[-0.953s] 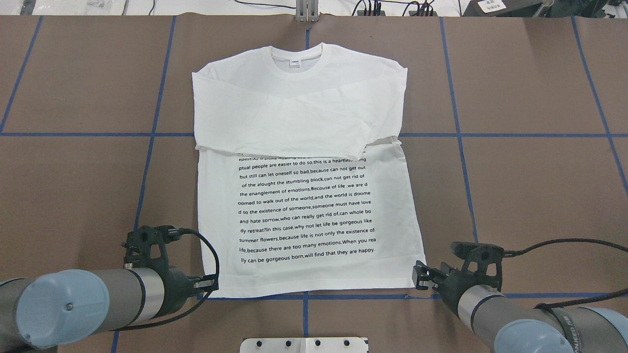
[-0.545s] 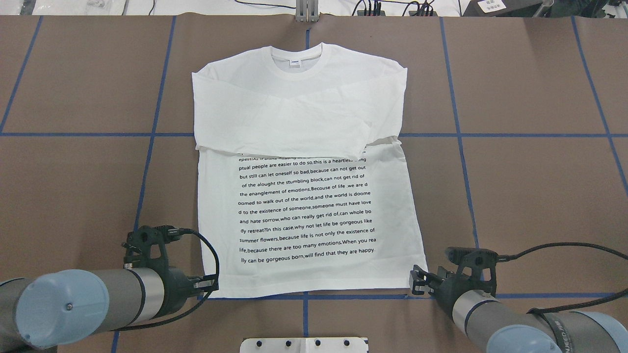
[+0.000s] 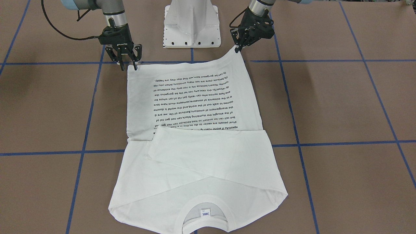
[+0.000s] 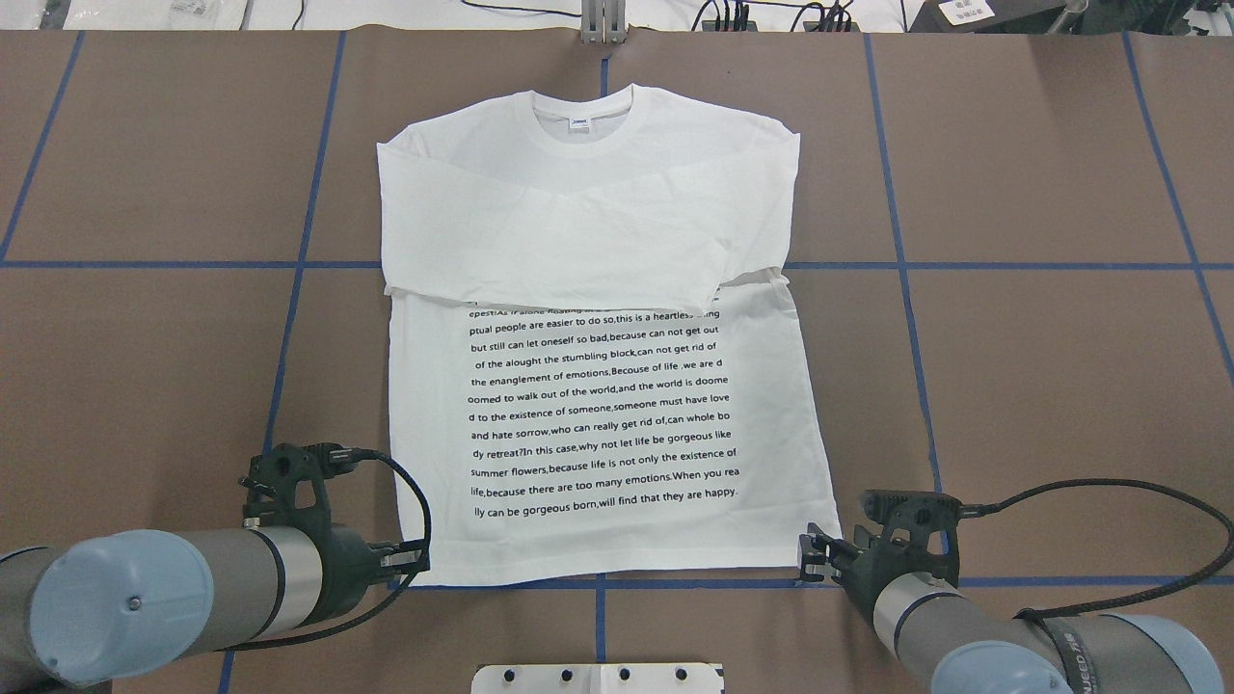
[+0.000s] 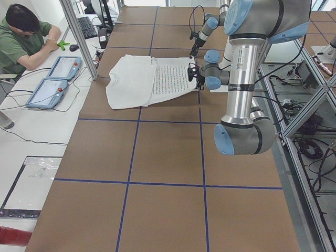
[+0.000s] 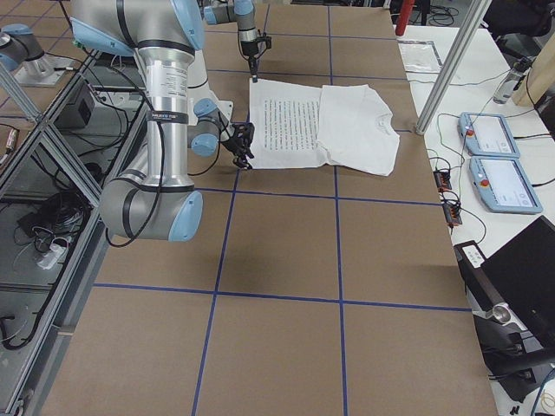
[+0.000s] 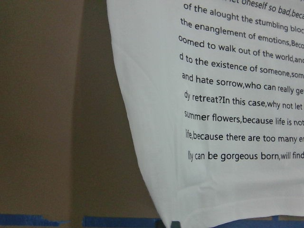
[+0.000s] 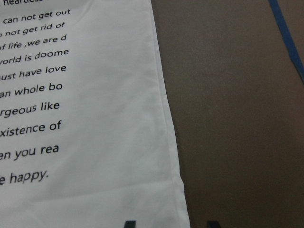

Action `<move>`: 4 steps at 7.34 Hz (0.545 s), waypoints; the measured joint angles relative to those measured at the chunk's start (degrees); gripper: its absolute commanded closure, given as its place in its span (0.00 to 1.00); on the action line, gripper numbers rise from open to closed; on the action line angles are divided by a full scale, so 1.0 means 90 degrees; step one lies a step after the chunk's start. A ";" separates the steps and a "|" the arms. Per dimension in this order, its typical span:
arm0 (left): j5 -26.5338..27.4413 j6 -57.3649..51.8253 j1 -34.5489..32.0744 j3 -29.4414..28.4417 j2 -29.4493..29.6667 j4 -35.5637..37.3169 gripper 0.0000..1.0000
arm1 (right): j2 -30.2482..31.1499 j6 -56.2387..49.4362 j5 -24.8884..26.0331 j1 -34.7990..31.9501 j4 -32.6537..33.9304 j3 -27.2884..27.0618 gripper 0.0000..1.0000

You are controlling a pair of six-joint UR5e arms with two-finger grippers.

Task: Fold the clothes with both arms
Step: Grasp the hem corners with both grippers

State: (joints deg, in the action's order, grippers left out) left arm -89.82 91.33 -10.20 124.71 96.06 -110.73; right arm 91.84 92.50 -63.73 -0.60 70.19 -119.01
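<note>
T-shirt (image 4: 598,386) lies unmoved; right claw (image 4: 808,561) edged closer.

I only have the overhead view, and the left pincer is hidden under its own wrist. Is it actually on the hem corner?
Observer: Yes. The front-facing view shows the left pincer closed on the T-shirt at its hem corner, which rises off the table.
Operator: And the right one, open or shut?
Observer: Open. The right wrist camera shows the right pincer with its fingertips apart, and the shirt's side edge runs between them.
</note>
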 measured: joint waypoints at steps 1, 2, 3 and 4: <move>0.0000 -0.0001 0.0000 0.0000 0.0000 -0.0001 1.00 | -0.0012 -0.0002 0.0001 0.0004 0.0003 0.0006 0.46; 0.0000 -0.0001 0.0000 0.0004 0.0000 -0.0001 1.00 | -0.0029 -0.0003 0.0001 0.0010 0.0004 0.0011 0.46; 0.0000 -0.0001 0.0000 0.0010 0.0000 -0.0001 1.00 | -0.0040 -0.0004 0.0001 0.0014 0.0004 0.0025 0.46; 0.0000 0.0001 0.0000 0.0023 0.0000 -0.0001 1.00 | -0.0044 -0.0006 0.0008 0.0016 0.0004 0.0044 0.46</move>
State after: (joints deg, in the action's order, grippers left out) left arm -89.82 91.34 -10.20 124.92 96.06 -110.74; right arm 91.44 92.44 -63.66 -0.46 70.22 -118.61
